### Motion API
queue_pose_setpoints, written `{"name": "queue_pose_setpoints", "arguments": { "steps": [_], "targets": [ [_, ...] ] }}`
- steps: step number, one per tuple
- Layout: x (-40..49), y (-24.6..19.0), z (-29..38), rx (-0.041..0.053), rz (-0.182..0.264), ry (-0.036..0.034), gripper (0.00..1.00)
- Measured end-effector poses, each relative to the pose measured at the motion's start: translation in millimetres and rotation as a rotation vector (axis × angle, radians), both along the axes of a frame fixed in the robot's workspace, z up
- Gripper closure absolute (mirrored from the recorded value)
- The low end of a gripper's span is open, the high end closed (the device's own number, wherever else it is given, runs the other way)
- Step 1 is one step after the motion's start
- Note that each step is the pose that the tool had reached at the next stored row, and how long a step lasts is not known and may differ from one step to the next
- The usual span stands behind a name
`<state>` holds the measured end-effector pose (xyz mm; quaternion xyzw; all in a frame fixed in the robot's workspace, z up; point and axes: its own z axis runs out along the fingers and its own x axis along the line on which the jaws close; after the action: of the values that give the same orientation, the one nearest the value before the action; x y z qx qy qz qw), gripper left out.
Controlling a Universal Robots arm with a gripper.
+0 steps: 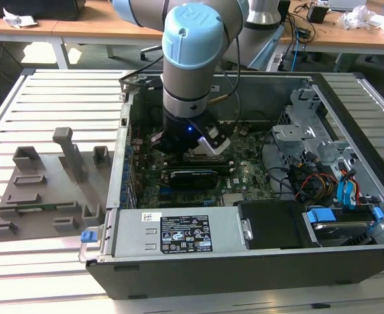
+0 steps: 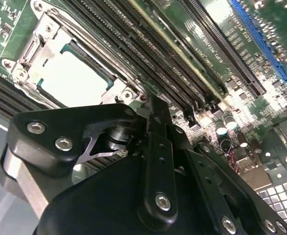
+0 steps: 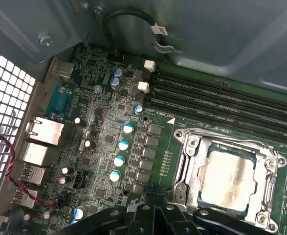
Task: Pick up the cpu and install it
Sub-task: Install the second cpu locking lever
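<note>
The thin, pale silver-topped square cpu (image 3: pixel 229 180) sits in the metal socket frame (image 3: pixel 191 169) just beside the black gripper (image 2: pixel 150 105), whose fingers meet, empty. It looks light, rigid, fragile; edges offer the hold.

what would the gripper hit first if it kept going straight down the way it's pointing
Most likely the motherboard right beside the cpu in its socket frame; depth is unclear, so the frame's edge could come first.

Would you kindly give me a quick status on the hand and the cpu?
Hand low inside the case, over the motherboard. Cpu seated in the socket frame, apart from the hand. Nothing lying on it.
</note>
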<state>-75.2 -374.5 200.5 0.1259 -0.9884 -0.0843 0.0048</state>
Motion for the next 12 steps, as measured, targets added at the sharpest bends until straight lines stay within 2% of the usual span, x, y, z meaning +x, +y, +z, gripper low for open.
{"name": "queue_pose_setpoints", "arguments": {
  "steps": [5, 6, 8, 9, 11, 12],
  "targets": [
    [7.9, 1.1, 1.0, 0.0033, 0.006, 0.0000, 0.89],
    [8.1, 1.1, 8.7, 0.0030, 0.007, 0.0003, 0.89],
    [8.9, 2.0, 13.1, 0.0007, 0.007, 0.0002, 0.89],
    [10.2, 3.3, 13.8, -0.0052, 0.007, 0.0005, 0.89],
    [13.0, 6.1, 14.0, -0.0235, 0.007, 0.0018, 0.89],
    [14.9, 8.2, 13.9, -0.0408, 0.007, 0.0030, 0.89]
  ]
}}
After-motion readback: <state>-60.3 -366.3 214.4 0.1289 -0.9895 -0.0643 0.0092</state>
